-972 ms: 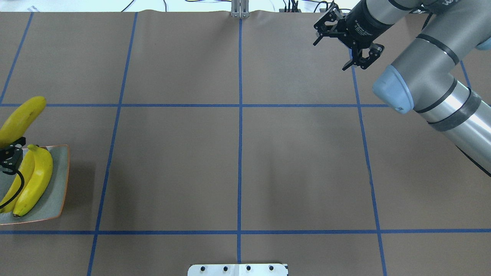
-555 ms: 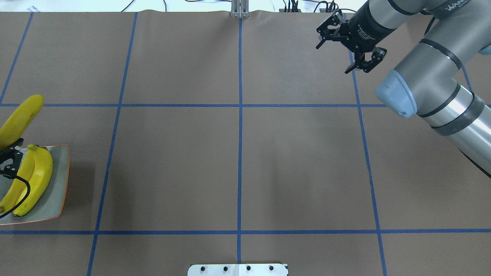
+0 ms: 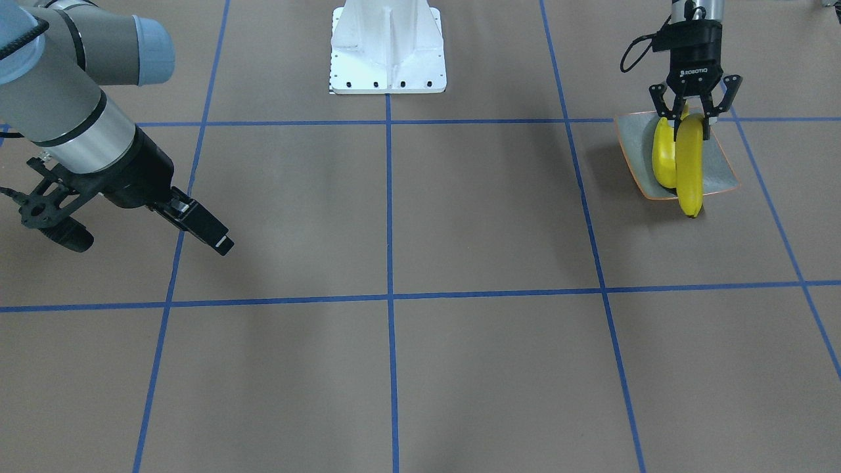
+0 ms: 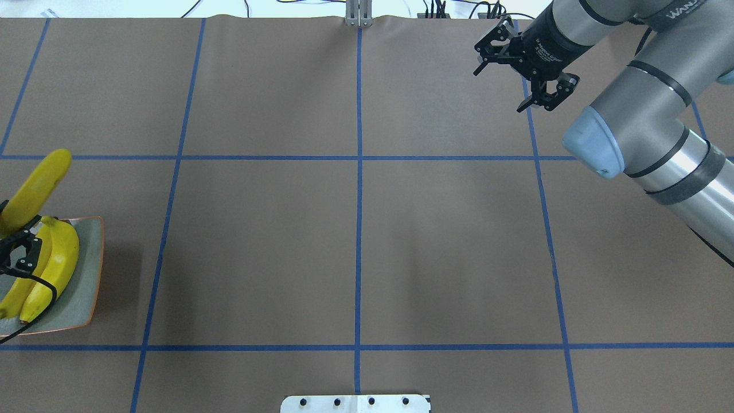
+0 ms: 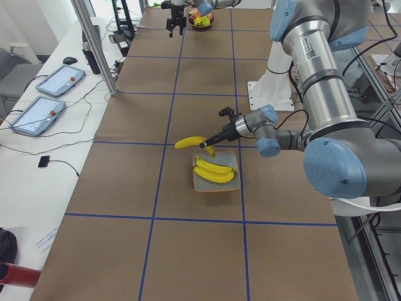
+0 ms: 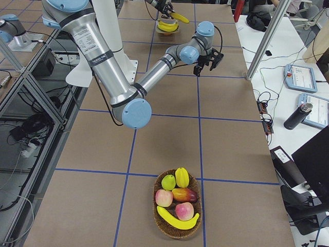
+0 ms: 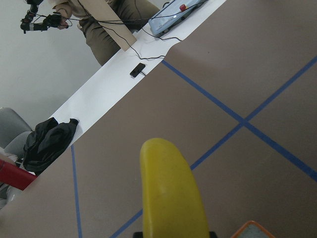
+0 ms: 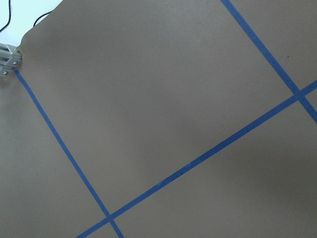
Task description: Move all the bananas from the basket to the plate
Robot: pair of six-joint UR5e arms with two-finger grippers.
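Observation:
My left gripper (image 3: pixel 688 113) is shut on one end of a yellow banana (image 3: pixel 689 164), which hangs just above the grey-green plate (image 3: pixel 721 172) and sticks out past its far edge. In the overhead view this held banana (image 4: pixel 35 186) rises over the two bananas (image 4: pixel 54 267) lying on the plate (image 4: pixel 92 269). Its tip (image 7: pixel 171 193) fills the left wrist view. The basket (image 6: pixel 194 186) stands at the table's other end and holds one banana (image 6: pixel 177 220) among other fruit. My right gripper (image 4: pixel 498 90) hangs open and empty above bare table.
The basket also holds apples (image 6: pixel 164 197), a pear (image 6: pixel 168 181) and other fruit. A white base plate (image 3: pixel 387 49) sits at the robot's edge. Tablets (image 5: pixel 59 78) and cables lie on a side bench, where a person's legs (image 7: pixel 116 17) show.
My left gripper has shifted slightly toward the near edge over the plate, carrying the banana with it. The right arm has drifted a little toward the near right.

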